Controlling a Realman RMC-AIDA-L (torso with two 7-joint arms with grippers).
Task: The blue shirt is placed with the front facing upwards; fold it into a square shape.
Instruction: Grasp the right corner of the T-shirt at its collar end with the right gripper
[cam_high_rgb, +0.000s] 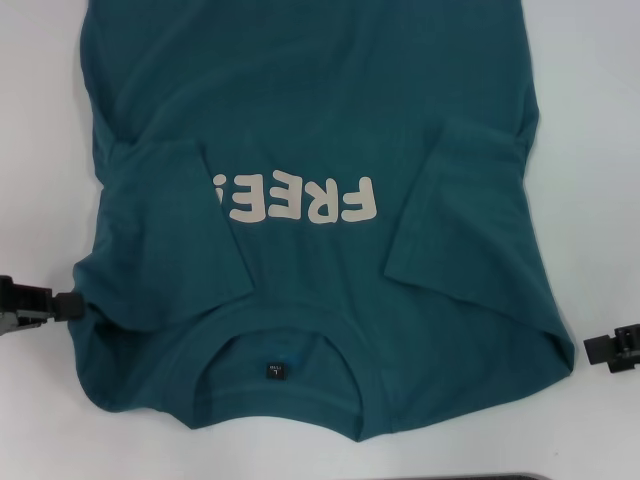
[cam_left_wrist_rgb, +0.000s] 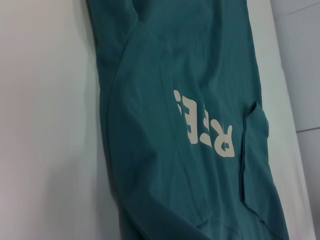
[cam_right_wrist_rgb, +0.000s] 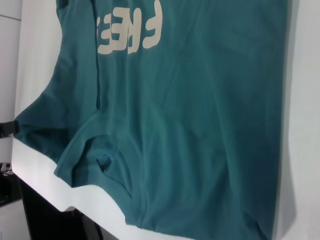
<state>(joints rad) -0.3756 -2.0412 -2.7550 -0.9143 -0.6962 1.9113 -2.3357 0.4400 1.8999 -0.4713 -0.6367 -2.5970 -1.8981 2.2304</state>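
Observation:
The blue shirt (cam_high_rgb: 310, 110) lies flat on the white table, front up, collar and black neck tag (cam_high_rgb: 276, 370) toward me. Both short sleeves are folded inward over the chest, and the left one (cam_high_rgb: 170, 230) covers part of the off-white "FREE!" letters (cam_high_rgb: 300, 200). My left gripper (cam_high_rgb: 60, 305) is low at the shirt's left shoulder edge, at or touching the cloth. My right gripper (cam_high_rgb: 600, 350) is low beside the right shoulder, a little apart from the cloth. The shirt also shows in the left wrist view (cam_left_wrist_rgb: 190, 75) and the right wrist view (cam_right_wrist_rgb: 210, 125).
The white table (cam_high_rgb: 600, 150) shows bare on both sides of the shirt. The table's front edge lies just below the collar, with a dark strip (cam_high_rgb: 500, 477) beyond it. The shirt's hem runs out of the head view at the top.

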